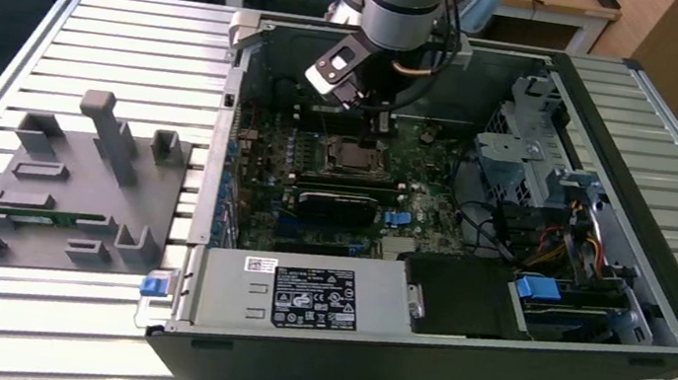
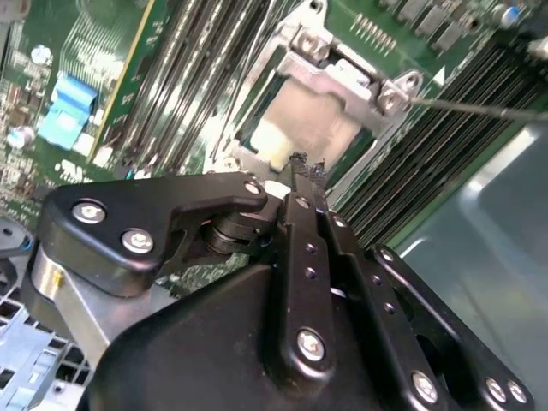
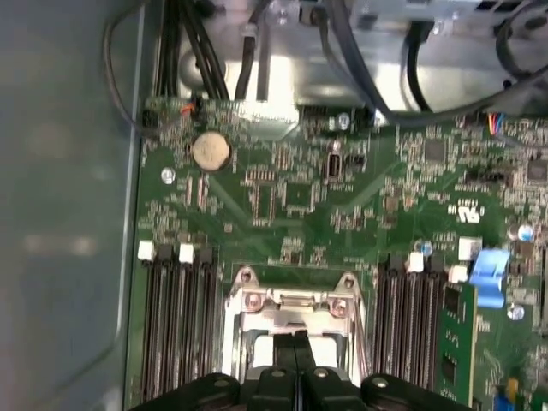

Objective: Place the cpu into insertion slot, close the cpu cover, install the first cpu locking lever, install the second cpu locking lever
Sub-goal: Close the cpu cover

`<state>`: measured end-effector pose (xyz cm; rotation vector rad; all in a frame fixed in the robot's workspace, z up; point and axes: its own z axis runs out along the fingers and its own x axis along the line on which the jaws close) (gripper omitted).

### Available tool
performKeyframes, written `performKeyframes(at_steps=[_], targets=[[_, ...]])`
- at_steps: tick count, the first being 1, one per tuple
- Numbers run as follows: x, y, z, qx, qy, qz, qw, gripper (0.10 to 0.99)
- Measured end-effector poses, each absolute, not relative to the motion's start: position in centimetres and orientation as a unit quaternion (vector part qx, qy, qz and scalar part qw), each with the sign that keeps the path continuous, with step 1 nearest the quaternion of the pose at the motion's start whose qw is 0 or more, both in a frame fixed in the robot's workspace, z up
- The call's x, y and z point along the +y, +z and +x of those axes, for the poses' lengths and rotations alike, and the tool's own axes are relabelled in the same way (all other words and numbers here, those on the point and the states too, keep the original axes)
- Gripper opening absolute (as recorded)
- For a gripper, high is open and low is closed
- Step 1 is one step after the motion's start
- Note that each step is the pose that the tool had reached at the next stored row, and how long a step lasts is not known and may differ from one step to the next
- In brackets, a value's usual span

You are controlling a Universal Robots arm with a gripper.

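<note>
The cpu (image 2: 312,128), a dull beige square, lies in the insertion slot (image 1: 351,157) on the green motherboard inside the open computer case. The silver cpu cover (image 2: 338,73) lies flat over it, and its frame (image 3: 291,301) rings the chip's top (image 3: 257,353). A thin metal lever rod (image 2: 479,108) juts out from one corner of the cover. My gripper (image 2: 300,163) is shut, fingertips pressed together with nothing between them, right above the cpu's edge. In the first wrist view the gripper (image 3: 295,338) is at the cover's window, and in the exterior view the gripper (image 1: 370,140) hangs just behind the slot.
Rows of black memory slots (image 3: 175,317) flank the socket on both sides. A black card (image 1: 337,205) and a blue connector (image 3: 488,278) sit nearby. The case walls (image 1: 238,106), drive cage (image 1: 530,157) and cables hem the arm in. A grey fixture tray (image 1: 72,192) lies at the exterior view's left.
</note>
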<state>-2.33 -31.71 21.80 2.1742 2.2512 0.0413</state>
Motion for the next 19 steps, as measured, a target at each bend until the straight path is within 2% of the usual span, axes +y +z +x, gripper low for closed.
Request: performKeyframes(at_steps=[5, 19], targets=[[-31.8, 21.4, -2.4, 0.719, 0.004, 0.695, -0.003, 0.106], [-32.0, 21.3, -4.3, 0.719, 0.005, 0.695, -0.003, 0.106]])
